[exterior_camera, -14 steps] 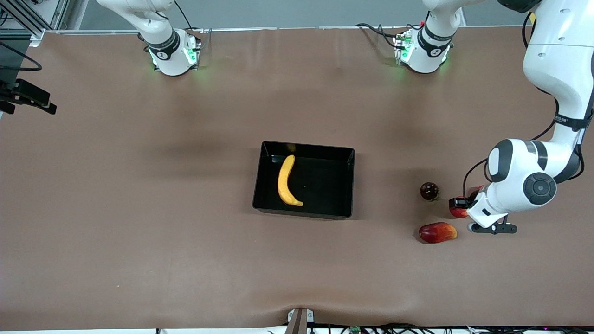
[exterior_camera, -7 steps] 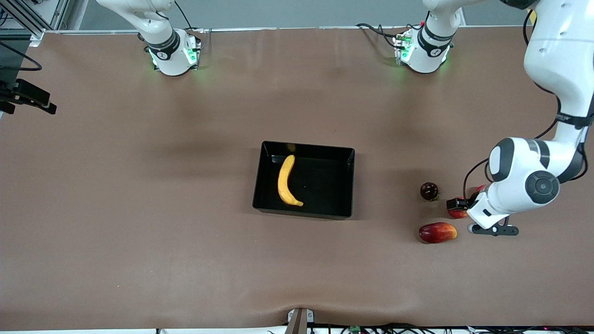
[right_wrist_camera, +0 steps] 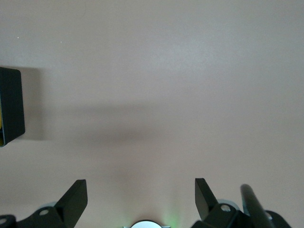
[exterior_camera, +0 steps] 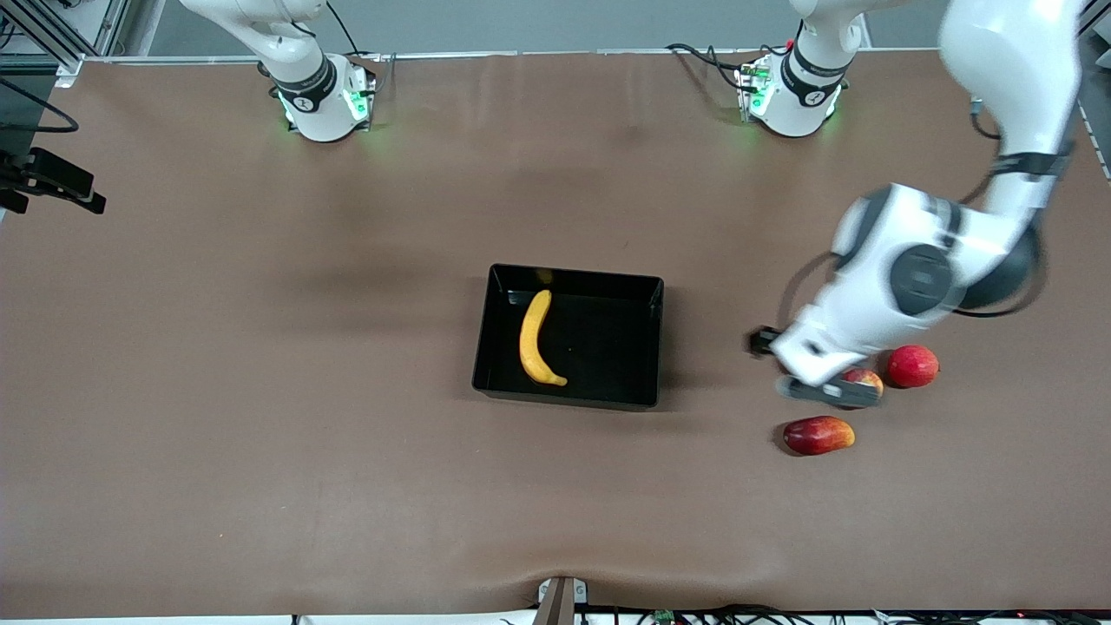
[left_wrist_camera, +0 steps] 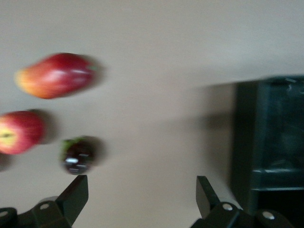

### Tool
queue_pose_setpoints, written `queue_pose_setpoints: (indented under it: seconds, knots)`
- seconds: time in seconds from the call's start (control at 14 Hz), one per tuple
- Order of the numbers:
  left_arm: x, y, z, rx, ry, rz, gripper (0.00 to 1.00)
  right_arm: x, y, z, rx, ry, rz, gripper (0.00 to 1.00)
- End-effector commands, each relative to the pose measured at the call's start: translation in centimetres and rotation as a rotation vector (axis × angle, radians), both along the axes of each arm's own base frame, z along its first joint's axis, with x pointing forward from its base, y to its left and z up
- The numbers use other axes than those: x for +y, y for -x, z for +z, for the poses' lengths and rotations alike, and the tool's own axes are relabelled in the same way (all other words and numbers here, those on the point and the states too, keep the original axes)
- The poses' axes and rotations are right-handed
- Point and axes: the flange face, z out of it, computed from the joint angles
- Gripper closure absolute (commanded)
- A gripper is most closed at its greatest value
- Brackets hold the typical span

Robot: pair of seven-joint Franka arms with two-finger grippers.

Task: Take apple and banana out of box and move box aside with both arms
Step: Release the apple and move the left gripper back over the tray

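While hovering above bare table just off the box (exterior_camera: pixel 568 401) toward the left arm's end, shows the left gripper (left_wrist_camera: pixel 142 180) spread wide, pinching nothing. Finds the apple (left_wrist_camera: pixel 19 133) out of the box, on the table, apart from that gripper's fingers, among a dark fruit (left_wrist_camera: pixel 78 156), a larger red fruit (exterior_camera: pixel 913 365) and an elongated red-yellow fruit (exterior_camera: pixel 818 435). Has the banana (exterior_camera: pixel 538 338) lying in the box. Has the right gripper (right_wrist_camera: pixel 141 183) spread too, empty, waiting over bare table toward the right arm's end from the box.

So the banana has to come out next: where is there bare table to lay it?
Bare table runs from the box toward the right arm's end, and between the box and the front camera. Toward the left arm's end it is crowded: apple, red fruits and left gripper.
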Motion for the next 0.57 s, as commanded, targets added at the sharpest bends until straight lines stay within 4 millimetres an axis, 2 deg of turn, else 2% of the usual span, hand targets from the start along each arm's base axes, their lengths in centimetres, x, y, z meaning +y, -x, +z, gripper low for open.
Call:
queue_pose_setpoints:
  seconds: [0.0, 0.14, 0.21, 0.5]
  knots:
    - [-10.1, 2.4, -1.6, -0.016, -0.009, 0.0, 0.0, -0.3, 0.2, 0.2, 0.002, -0.002, -0.008, 0.0]
    - [-16.1, 3.0, -3.0, -0.021, 0.019, 0.041, 0.0, -0.3, 0.2, 0.2, 0.002, -0.002, -0.008, 0.0]
    - [-18.4, 3.3, -3.6, -0.022, 0.034, 0.058, 0.0, -0.3, 0.2, 0.2, 0.002, -0.002, -0.008, 0.0]
    - [-25.1, 5.5, -8.8, -0.113, 0.054, 0.109, 0.0, -0.3, 0.3, 0.2, 0.008, -0.002, -0.009, 0.0]
